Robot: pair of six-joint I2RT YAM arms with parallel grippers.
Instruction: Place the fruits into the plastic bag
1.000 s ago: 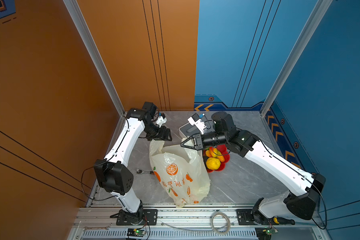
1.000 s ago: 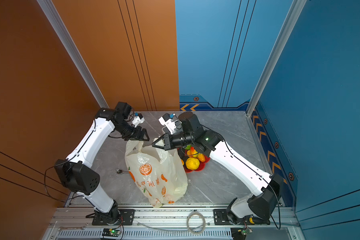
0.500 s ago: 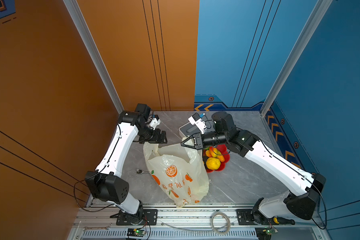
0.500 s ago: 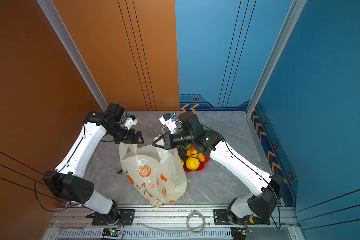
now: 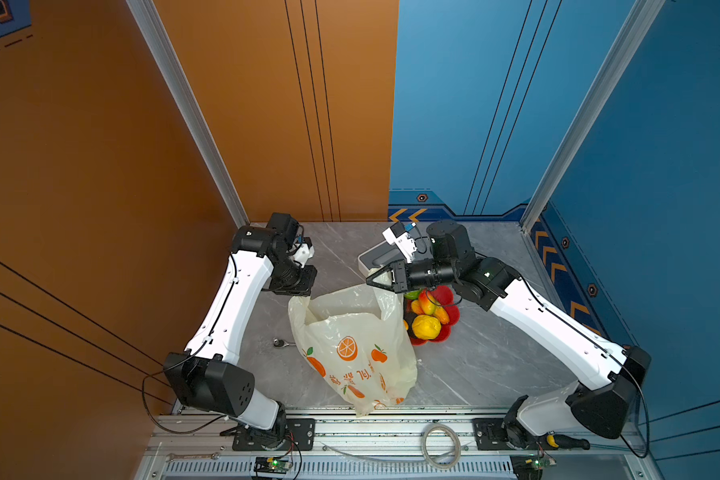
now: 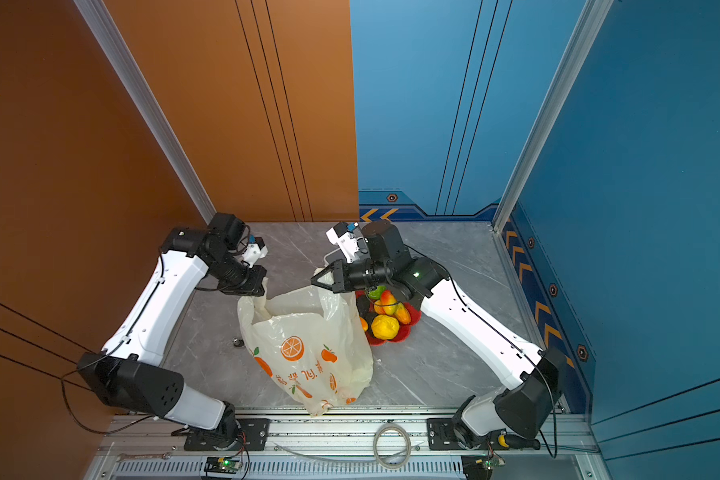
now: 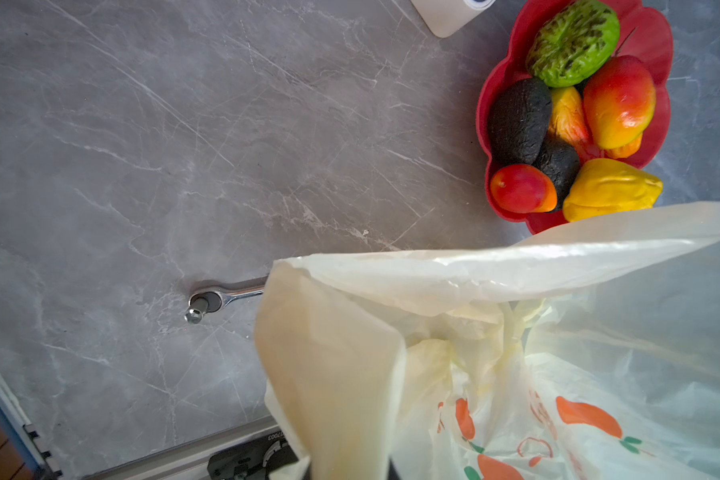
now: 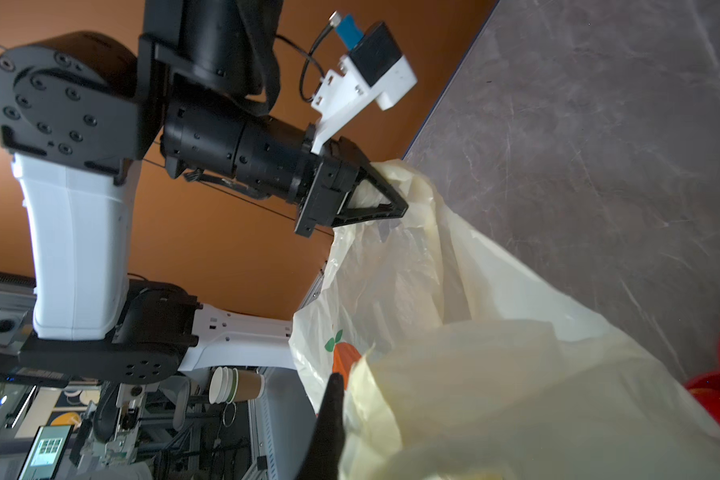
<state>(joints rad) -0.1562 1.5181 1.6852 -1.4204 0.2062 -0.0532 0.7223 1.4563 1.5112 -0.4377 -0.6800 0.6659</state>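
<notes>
In both top views the left gripper (image 5: 299,292) and right gripper (image 5: 371,280) each pinch a handle of the plastic bag (image 5: 352,349), its mouth stretched between them, and the fruits (image 5: 426,316) are heaped in the red dish (image 5: 447,294) just beside it. The left wrist view catches a ratchet wrench (image 7: 225,291) half hidden by the bag, and the right wrist view shows the left jaws clamped on plastic. Opening looks like the step, so both grippers keep hold for now; later one must release and fetch a fruit without collapsing the mouth.

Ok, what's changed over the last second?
The left gripper moved left, away from the right gripper, and closed on the plastic bag at its handle, stretching the mouth wider. The right gripper stayed shut on the other handle; the fruits stayed in the red dish.
</notes>
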